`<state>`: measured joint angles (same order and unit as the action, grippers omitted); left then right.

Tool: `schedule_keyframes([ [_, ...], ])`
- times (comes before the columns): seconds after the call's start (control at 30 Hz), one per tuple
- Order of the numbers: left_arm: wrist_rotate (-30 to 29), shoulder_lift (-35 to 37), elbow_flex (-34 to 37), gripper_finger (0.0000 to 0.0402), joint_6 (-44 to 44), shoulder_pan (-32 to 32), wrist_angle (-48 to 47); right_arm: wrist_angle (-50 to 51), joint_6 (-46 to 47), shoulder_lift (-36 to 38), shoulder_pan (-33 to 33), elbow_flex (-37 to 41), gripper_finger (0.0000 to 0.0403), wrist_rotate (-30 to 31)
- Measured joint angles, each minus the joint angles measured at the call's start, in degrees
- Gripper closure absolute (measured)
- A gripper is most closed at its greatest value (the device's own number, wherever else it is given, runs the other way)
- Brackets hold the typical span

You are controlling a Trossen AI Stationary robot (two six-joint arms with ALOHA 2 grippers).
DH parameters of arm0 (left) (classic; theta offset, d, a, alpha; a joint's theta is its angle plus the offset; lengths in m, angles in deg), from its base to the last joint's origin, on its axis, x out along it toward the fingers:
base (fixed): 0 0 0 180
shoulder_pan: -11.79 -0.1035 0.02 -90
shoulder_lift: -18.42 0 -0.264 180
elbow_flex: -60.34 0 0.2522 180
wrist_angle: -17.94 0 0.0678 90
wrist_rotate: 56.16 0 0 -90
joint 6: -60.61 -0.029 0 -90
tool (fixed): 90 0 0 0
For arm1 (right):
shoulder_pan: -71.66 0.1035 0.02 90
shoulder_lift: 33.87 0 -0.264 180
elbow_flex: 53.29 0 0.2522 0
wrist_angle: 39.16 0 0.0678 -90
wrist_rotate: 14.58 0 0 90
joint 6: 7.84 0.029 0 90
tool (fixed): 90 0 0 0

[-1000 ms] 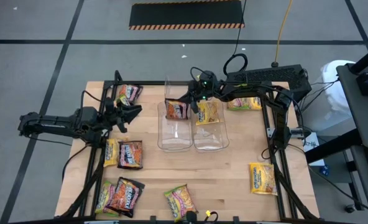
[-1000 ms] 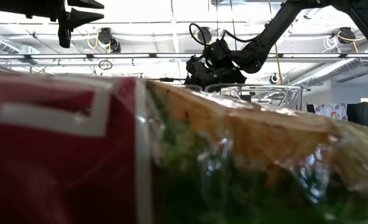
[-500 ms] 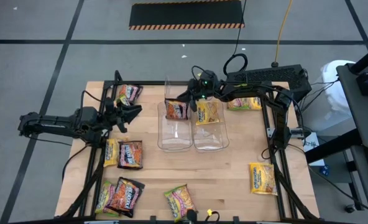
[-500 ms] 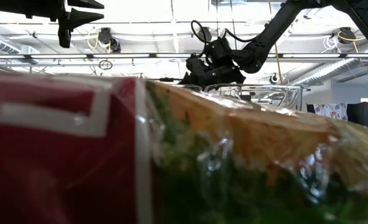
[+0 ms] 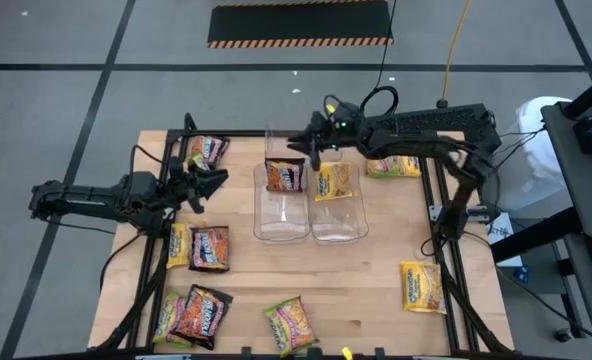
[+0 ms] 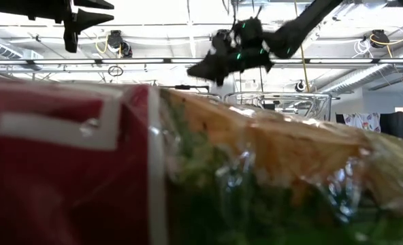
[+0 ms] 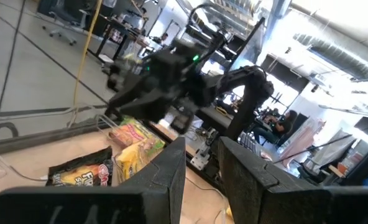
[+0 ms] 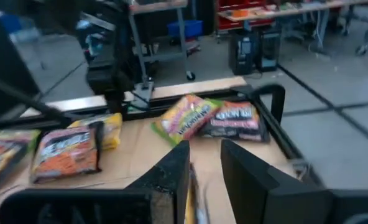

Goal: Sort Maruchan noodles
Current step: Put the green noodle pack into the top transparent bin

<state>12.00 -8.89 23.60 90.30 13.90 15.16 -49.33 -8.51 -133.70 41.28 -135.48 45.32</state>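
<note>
Right gripper hangs just above the far rims of the two clear bins, fingers apart and holding nothing. One brown packet and one yellow packet sit in the bins, the other noodle packets lie scattered on the worktop around them. Left gripper waits left of the bins, looks partly open, though it's a bit hard to make out.

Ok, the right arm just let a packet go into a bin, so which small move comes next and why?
Probably swing the right claw toward the yellow packet at the table's far right edge. It hovers empty above the bins, a yellow packet already lies in the right bin, and that loose one is on the right arm's side.
</note>
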Motion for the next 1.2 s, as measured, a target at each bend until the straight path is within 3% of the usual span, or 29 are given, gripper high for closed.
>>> schedule_keyframes([
  [0.2,4.2,0.0,0.0,0.0300,-0.9,0.0,0.0,20.4,-6.3,14.1,4.0,-0.1,0.0314,0.3],
  [0.4,8.3,0.0,0.0,0.0300,-1.0,0.0,-0.1,34.6,-2.6,23.3,12.4,-0.1,0.0314,3.1],
  [0.53,12.3,0.0,0.0,0.0300,-0.9,0.0,-0.1,37.1,4.8,25.2,19.6,-0.1,0.0314,3.0],
  [0.7,18.6,0.0,0.0,0.0300,-0.7,0.0,-0.4,38.0,15.6,24.0,29.9,-0.1,0.0314,3.3],
  [0.87,24.3,0.0,0.0,0.0300,0.0,0.3,-0.5,35.2,22.5,17.5,40.3,-0.1,0.0314,6.0],
  [1.03,28.1,0.0,0.0,0.0300,0.0,1.7,-0.5,26.7,29.0,9.9,46.4,-0.1,0.0314,6.4],
  [1.2,28.5,0.0,0.0,0.0300,0.5,4.0,-0.7,24.2,29.5,3.2,49.0,-0.1,0.0314,9.3],
])
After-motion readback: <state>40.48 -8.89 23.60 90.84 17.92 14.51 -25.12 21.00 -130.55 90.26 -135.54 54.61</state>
